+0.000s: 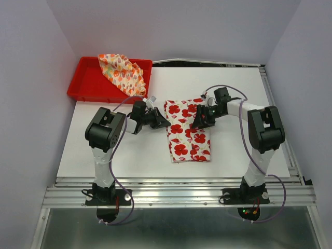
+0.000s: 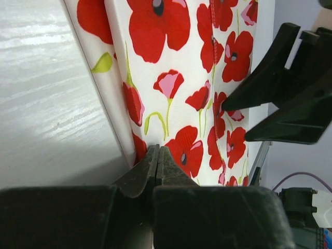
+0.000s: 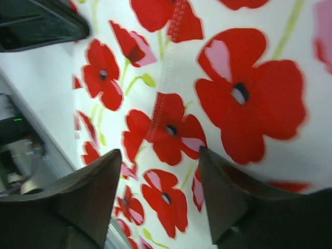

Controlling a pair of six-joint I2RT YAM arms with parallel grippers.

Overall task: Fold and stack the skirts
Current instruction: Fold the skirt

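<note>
Clenched left jaws at edge of folded white red-flowered cloth skirt [image 1: 187,142] mid-table, pinch unclear; released right jaws above it.

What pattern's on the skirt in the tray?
The skirt is cream with orange-red marks; top external view.

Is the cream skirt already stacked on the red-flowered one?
No, the cream skirt lies crumpled in the red tray, apart from the flowered skirt.

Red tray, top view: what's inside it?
The cream skirt with orange and red marks lies bunched in the right half of the red tray. The left half shows bare red floor. Anything beneath the cloth is covered.
</note>
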